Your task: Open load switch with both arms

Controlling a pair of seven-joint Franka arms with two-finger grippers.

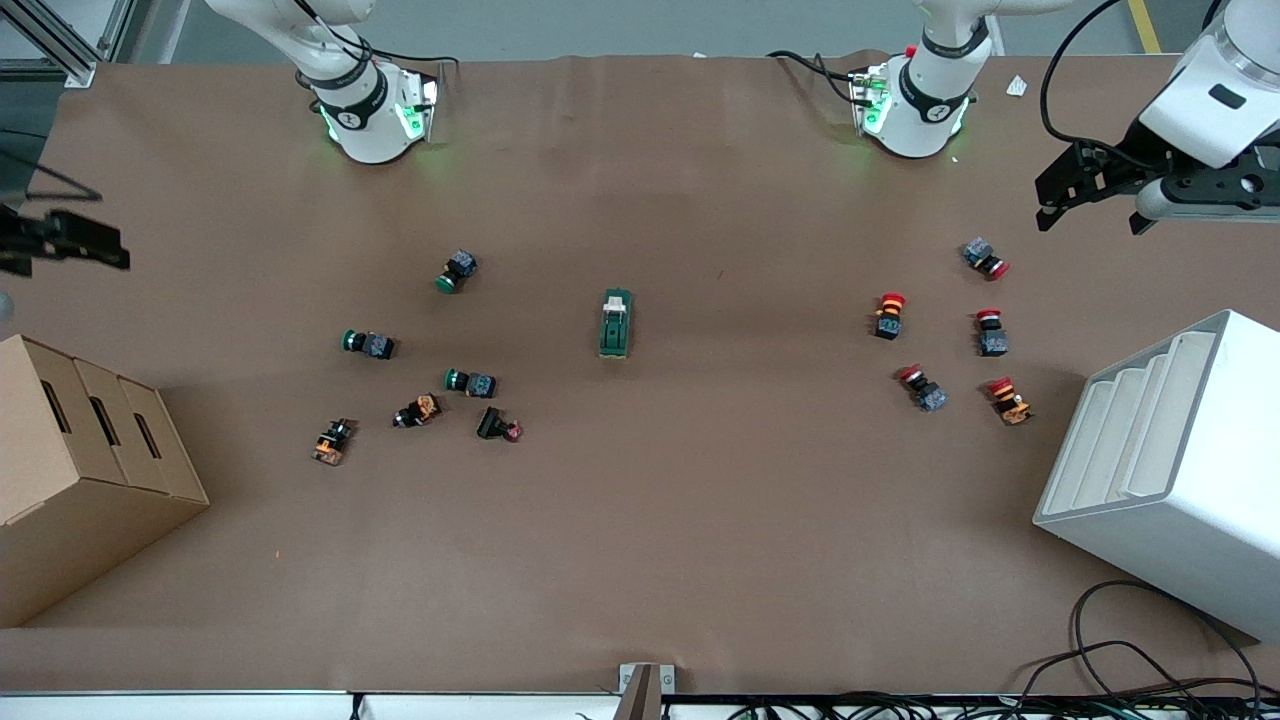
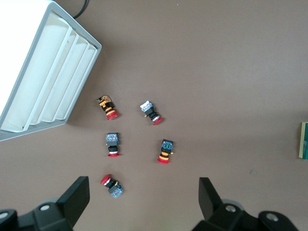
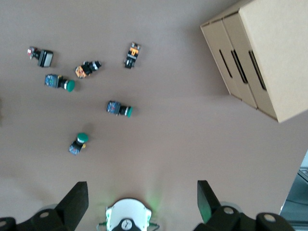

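The load switch [image 1: 615, 323], a dark green block with a white lever piece, lies alone at the middle of the brown table; only its edge [image 2: 304, 139] shows in the left wrist view. My left gripper [image 1: 1092, 218] hangs high over the left arm's end of the table, open [image 2: 143, 185] and holding nothing, with red push buttons below it. My right gripper [image 1: 62, 250] hangs high over the right arm's end, also open [image 3: 141, 185] and holding nothing. Both are well away from the switch.
Several red push buttons [image 1: 890, 315] lie toward the left arm's end, beside a white slotted rack [image 1: 1170, 470]. Several green and orange push buttons [image 1: 458, 270] lie toward the right arm's end, near a cardboard box [image 1: 80, 470]. Cables [image 1: 1150, 670] trail at the near edge.
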